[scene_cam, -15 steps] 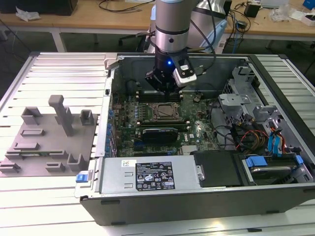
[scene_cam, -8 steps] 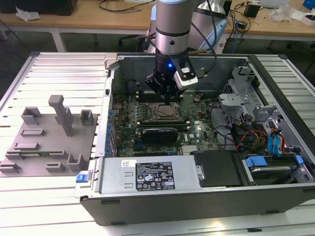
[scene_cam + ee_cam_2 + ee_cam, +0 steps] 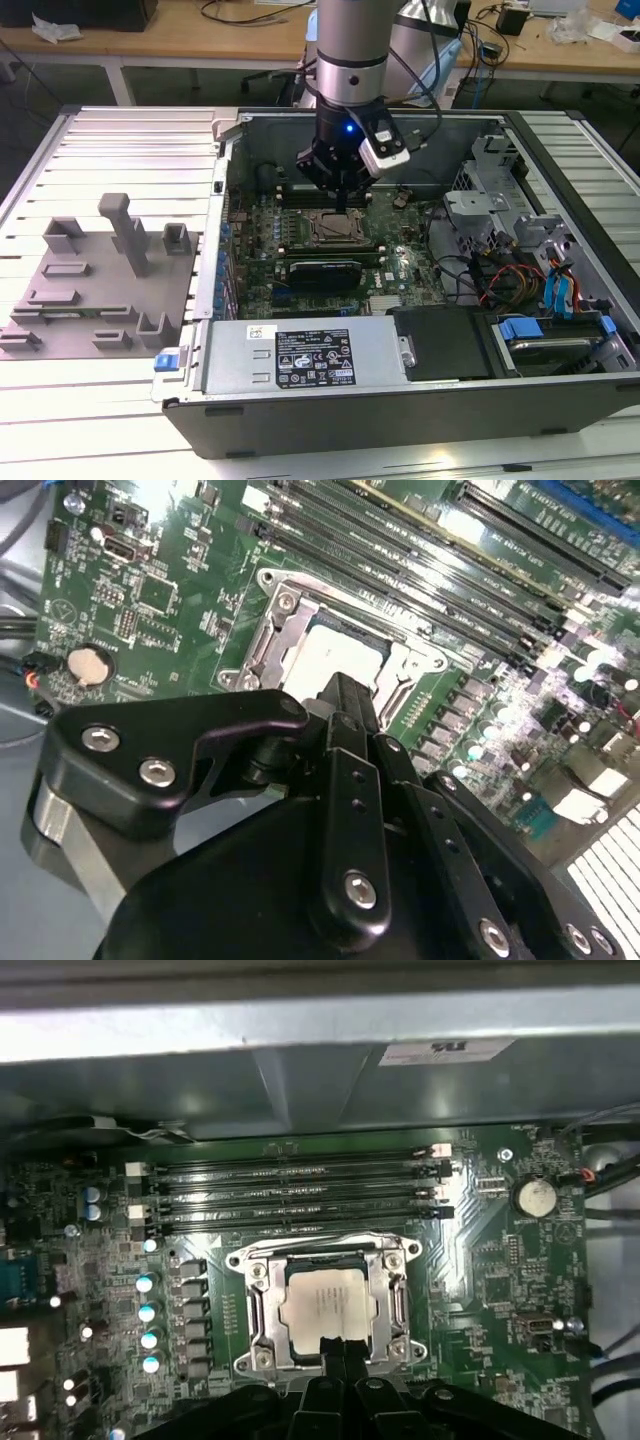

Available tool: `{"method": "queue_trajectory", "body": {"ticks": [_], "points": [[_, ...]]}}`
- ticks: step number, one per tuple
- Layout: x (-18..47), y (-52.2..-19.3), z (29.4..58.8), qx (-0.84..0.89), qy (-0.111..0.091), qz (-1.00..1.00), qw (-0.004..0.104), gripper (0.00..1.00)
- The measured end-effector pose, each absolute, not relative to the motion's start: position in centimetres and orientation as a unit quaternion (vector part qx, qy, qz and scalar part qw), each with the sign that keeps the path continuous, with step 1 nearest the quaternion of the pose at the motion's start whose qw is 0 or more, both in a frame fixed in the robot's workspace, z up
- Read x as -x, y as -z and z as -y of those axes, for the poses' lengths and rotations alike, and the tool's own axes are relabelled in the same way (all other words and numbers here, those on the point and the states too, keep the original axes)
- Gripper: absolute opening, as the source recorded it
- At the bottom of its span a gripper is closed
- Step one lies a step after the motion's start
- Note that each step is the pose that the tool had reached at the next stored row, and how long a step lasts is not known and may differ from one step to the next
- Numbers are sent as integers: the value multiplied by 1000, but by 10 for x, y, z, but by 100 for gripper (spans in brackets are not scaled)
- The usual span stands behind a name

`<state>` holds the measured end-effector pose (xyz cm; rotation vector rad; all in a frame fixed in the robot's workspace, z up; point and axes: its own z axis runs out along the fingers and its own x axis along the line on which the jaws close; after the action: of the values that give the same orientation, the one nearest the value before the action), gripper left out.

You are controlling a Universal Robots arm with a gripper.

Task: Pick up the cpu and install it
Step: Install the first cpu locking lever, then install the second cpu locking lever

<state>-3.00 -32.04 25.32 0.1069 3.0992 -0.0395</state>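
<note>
Arm: vertical, reaching down into the open computer case (image 3: pixel 420 400) on the table (image 3: pixel 110 400). Tool (image 3: pixel 335 1348): fingers pressed together, holding nothing, tips just over the socket frame (image 3: pixel 255 1305) (lever side). Cpu (image 3: pixel 325 1302): seated flat within that frame, silver top showing.

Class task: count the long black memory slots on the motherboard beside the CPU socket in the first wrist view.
4: memory slots run parallel in one bank between the socket holding the cpu and the case wall.
</note>
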Motion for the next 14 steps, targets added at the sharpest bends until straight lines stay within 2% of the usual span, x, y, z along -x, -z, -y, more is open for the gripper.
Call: {"method": "queue_trajectory", "body": {"ticks": [3,14], "points": [[30,-265,320,-34,13,-999,20,11],[30,-267,321,-34,13,-999,20,11]]}}
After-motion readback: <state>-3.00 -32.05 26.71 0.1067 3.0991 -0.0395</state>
